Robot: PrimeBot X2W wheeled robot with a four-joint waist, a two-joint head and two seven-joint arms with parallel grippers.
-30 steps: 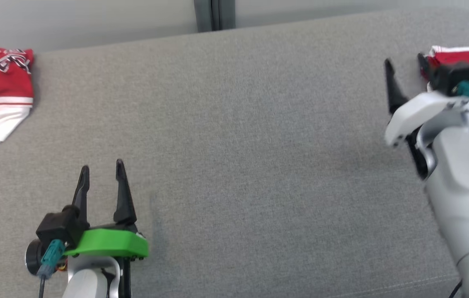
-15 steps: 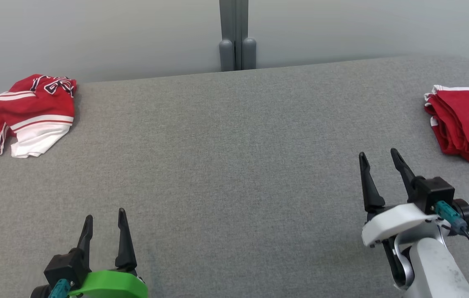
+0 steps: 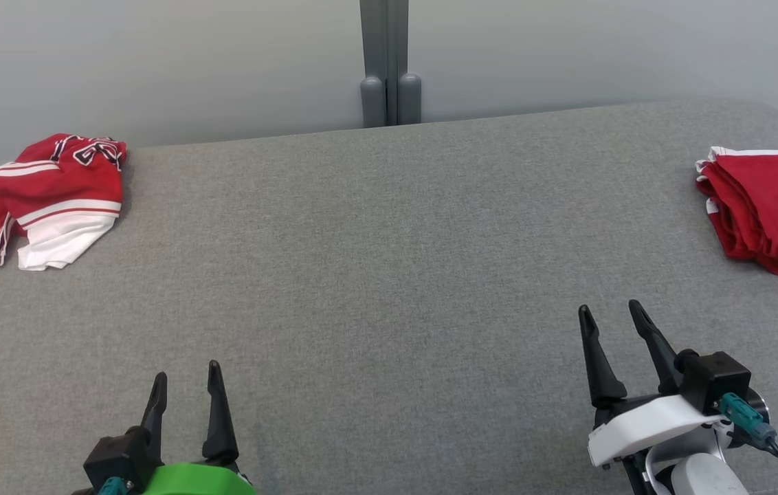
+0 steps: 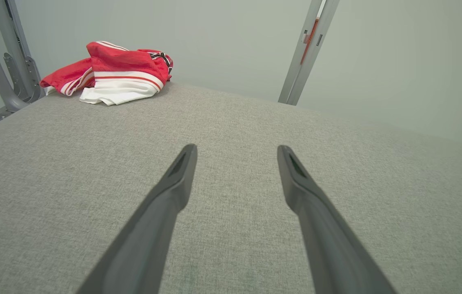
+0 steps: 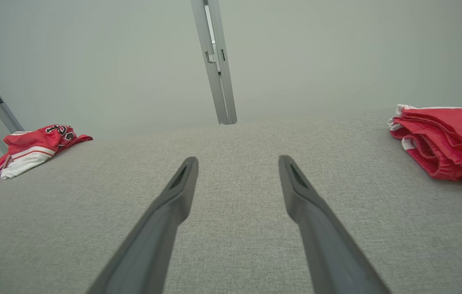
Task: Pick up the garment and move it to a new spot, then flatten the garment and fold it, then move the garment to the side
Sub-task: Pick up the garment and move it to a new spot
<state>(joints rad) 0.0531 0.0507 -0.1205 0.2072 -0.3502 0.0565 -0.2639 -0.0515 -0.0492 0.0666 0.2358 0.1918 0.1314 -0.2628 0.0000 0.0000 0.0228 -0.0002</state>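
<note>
A crumpled red and white garment (image 3: 52, 196) with dark lettering lies at the far left corner of the grey padded table (image 3: 389, 275); it also shows in the left wrist view (image 4: 116, 73) and the right wrist view (image 5: 35, 149). A folded red garment (image 3: 770, 213) with white trim rests at the right edge (image 5: 447, 143). My left gripper (image 3: 187, 369) hovers open and empty near the front left (image 4: 237, 147). Front right, my right gripper (image 3: 609, 305) is open and empty too (image 5: 238, 157), well short of the folded garment.
A grey metal post (image 3: 389, 62) stands behind the table's far edge against a pale wall. A grey frame leg (image 4: 6, 77) stands beside the table's left corner. The table's right end is rounded.
The head camera has swung, so the whole picture shifted. My right gripper has drawn back from the folded red garment towards the front edge. The left gripper stays open near the front.
</note>
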